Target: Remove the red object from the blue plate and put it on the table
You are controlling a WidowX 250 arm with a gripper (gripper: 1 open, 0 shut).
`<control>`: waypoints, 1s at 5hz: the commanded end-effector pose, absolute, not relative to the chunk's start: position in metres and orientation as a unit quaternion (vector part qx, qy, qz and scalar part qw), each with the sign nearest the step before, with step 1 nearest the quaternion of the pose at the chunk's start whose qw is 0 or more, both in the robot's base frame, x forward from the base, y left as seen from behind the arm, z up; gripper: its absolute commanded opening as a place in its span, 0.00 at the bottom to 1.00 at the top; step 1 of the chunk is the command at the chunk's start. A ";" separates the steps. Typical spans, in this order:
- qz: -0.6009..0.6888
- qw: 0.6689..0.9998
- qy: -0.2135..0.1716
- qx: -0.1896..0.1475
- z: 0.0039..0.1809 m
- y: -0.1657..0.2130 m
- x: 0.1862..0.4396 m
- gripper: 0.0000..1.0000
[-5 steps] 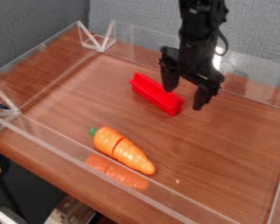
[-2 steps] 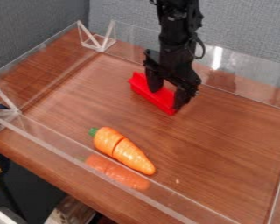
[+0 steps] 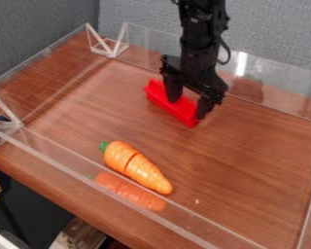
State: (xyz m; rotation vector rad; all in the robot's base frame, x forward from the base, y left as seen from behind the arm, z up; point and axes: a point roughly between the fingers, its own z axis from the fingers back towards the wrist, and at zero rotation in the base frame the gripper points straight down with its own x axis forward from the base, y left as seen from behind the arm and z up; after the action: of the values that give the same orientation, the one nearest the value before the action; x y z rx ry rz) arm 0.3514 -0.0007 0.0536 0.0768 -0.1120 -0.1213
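Observation:
The red object (image 3: pixel 159 94), a small flat-sided block, lies on the table (image 3: pixel 86 107) toward the back middle. My black gripper (image 3: pixel 190 101) comes down from above and stands over the block's right half, one finger over its middle and one at its right end. The jaws look spread, and I see no lift. The right end of the block is hidden behind the fingers. No blue plate shows in this view.
An orange carrot (image 3: pixel 135 165) with a green tip lies near the front wall. Low clear acrylic walls (image 3: pixel 48 146) edge the table, with a triangular clear bracket (image 3: pixel 110 44) at the back left corner.
The gripper has moved left from beside the block's right end to directly over it and come lower. In the last half second it barely shifted. The block and carrot have stayed put.

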 end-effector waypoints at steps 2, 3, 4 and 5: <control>-0.031 0.995 -0.083 0.040 0.083 -0.004 0.344 0.00; -0.017 0.995 -0.090 0.040 0.080 0.000 0.335 0.00; -0.001 0.995 -0.091 0.040 0.072 0.006 0.328 0.00; -0.028 0.994 -0.096 0.033 0.069 -0.004 0.326 0.00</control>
State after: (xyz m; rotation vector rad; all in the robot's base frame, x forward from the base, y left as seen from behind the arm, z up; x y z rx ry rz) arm 0.3199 -0.0027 0.0456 0.0645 -0.1165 -0.0460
